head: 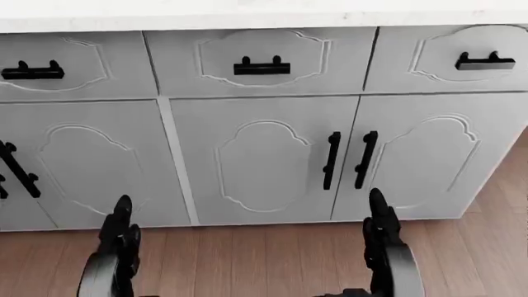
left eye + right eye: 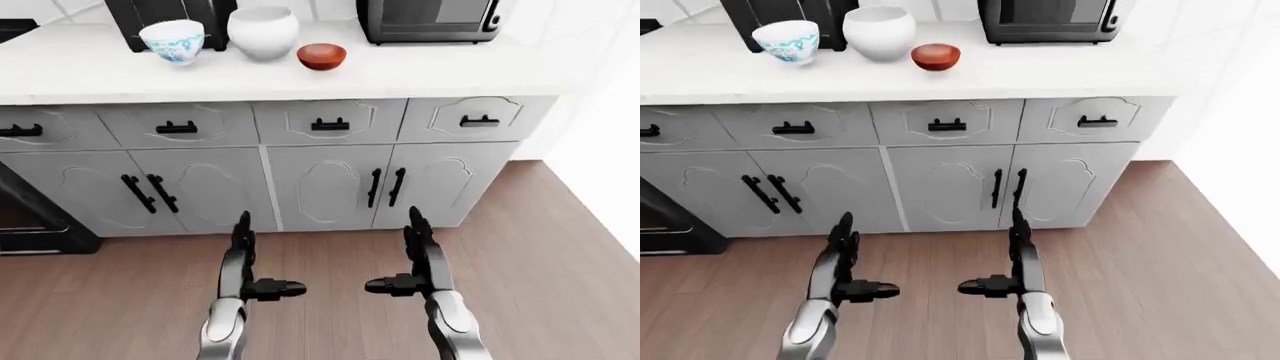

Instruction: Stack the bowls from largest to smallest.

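Three bowls stand on the white counter (image 2: 420,71) at the top of the left-eye view: a white bowl with a blue pattern (image 2: 172,40) on the left, a large plain white bowl (image 2: 263,31) in the middle, and a small red bowl (image 2: 322,56) on the right. They stand apart, none inside another. My left hand (image 2: 255,262) and right hand (image 2: 405,259) are both open and empty. They hang low over the wooden floor, well below the counter and far from the bowls.
A black microwave (image 2: 430,19) stands on the counter right of the bowls, a dark appliance (image 2: 170,15) behind them. Grey cabinets with black handles (image 2: 320,180) fill the space below the counter. A dark oven (image 2: 25,217) is at the left edge. Wooden floor (image 2: 550,247) lies on the right.
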Available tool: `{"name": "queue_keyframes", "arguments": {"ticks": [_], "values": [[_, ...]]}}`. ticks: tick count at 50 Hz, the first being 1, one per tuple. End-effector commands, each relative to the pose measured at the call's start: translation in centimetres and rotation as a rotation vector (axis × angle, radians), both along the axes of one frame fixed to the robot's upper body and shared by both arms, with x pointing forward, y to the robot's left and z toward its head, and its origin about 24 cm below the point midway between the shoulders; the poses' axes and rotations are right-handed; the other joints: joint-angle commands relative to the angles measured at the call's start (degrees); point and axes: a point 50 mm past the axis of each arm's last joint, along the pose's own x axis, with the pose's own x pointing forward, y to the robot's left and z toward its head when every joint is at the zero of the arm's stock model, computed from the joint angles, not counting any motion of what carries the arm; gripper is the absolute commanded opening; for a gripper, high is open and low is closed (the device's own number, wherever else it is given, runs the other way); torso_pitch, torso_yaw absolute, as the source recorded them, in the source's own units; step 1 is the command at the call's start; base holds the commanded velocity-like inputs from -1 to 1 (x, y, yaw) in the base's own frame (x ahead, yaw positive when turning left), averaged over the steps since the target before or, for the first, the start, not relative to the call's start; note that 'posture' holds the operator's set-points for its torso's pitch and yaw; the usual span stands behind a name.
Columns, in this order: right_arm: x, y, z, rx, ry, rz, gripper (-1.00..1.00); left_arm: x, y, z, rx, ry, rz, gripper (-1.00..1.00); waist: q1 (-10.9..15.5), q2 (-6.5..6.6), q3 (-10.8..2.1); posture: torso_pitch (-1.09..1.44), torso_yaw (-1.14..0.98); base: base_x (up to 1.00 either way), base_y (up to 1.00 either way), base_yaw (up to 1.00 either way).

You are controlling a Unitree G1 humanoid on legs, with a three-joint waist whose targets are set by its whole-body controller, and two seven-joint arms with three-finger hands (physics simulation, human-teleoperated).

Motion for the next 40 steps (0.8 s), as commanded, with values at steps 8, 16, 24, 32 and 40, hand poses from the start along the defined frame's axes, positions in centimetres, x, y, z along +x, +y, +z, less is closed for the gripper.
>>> {"name": "queue_keyframes", "arguments": {"ticks": [8,16,24,32,40], "values": [[0.9,0.3,3.9,0.010,-0.173,0.020,1.00,0.9,-0.3,5.8,0.022,-0.197,0.000,1.00,0.3,-0.48,-4.17,0.00,0.00,0.00,0.00,0.00],[2.1,0.2,7.2,0.004,-0.208,0.019,1.00,1.8,-0.3,11.0,0.028,-0.264,0.008,1.00,0.4,-0.15,-4.97,0.00,0.00,0.00,0.00,0.00],[3.2,-0.4,11.4,0.003,-0.245,0.005,1.00,3.0,-0.3,15.2,0.024,-0.276,-0.010,1.00,0.5,-0.14,-5.55,0.00,0.00,0.00,0.00,0.00],[3.8,0.4,14.6,0.063,-0.304,0.061,1.00,2.0,0.4,18.9,0.001,-0.330,0.005,1.00,0.4,0.35,-4.08,0.00,0.00,0.08,0.00,0.00],[4.1,0.7,16.7,0.086,-0.330,0.091,1.00,1.7,0.8,21.2,-0.010,-0.377,0.011,1.00,0.5,-3.54,-1.45,0.00,0.00,0.64,0.00,0.00]]}}
